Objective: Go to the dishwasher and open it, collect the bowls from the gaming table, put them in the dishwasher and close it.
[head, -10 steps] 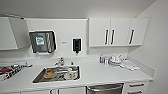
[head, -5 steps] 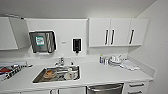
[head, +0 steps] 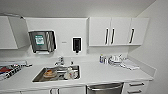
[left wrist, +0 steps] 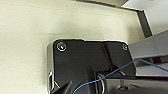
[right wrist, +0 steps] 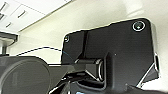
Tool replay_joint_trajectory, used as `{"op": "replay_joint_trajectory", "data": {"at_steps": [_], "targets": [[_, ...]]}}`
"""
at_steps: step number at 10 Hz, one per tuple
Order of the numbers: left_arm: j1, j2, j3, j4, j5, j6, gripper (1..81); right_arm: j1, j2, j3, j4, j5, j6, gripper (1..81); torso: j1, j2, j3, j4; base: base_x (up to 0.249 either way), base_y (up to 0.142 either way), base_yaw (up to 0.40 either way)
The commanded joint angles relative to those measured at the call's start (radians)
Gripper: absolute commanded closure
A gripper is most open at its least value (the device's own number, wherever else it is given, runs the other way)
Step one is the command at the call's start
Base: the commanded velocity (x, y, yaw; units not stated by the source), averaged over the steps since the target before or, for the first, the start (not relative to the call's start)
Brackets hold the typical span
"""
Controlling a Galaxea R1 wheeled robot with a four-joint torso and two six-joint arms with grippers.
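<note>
Dishwasher: dishwasher (head: 105, 88) sits under the white counter (head: 100, 73) at about 5 o'clock in the head view, its brushed steel front shut, bar handle running across the top
Sink: steel sink (head: 37, 77) set in the counter at about 7 o'clock, an orange dish (head: 49, 73) and pale crumpled items inside
Faucet: faucet (head: 60, 60) stands just behind the sink
Wall units: paper towel dispenser (head: 42, 41) at about 10 o'clock, dark soap dispenser (head: 76, 45) near the centre
Upper cabinets: white cabinet doors (head: 118, 31) with dark vertical handles at about 2 o'clock
Counter clutter: small bottles and a heap of pale items (head: 115, 59) at about 3 o'clock, towards the corner
Drawers: drawers (head: 136, 87) just beside the dishwasher at about 4 o'clock
Left edge: colourful packaging (head: 8, 70) lies on the counter at about 8 o'clock
Left gripper: cannot tell whether apart or together; the wrist view gives the dark plate over pale floor (left wrist: 25, 37)
Right gripper: cannot tell either; the wrist view gives the dark plate with pale floor behind
</note>
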Motion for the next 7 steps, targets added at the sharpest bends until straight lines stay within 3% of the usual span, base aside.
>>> {"op": "replay_joint_trajectory", "data": {"at_steps": [1, 4, 6, 7], "targets": [[-0.059, -0.157, 0.177, 0.012, -0.026, -0.002, 1.0, 0.153, -0.285, 0.320, 0.002, -0.051, 0.005, 1.0, 0.063, -0.098, -0.093, 0.000, 0.000, 0.000, 0.000], [-0.083, -0.243, 0.286, 0.006, -0.029, -0.003, 1.0, 0.245, -0.415, 0.467, 0.006, -0.054, 0.008, 1.0, 0.125, -0.197, -0.186, 0.000, 0.000, 0.000, 0.000], [-0.111, -0.310, 0.368, 0.011, -0.029, -0.003, 1.0, 0.294, -0.451, 0.510, 0.014, -0.057, 0.016, 1.0, 0.173, -0.271, -0.255, 0.000, 0.000, 0.000, 0.000], [-0.124, -0.364, 0.432, 0.012, -0.029, -0.003, 1.0, 0.304, -0.457, 0.515, 0.017, -0.054, 0.016, 1.0, 0.197, -0.308, -0.197, 0.000, 0.000, 0.000, 0.000]]}}
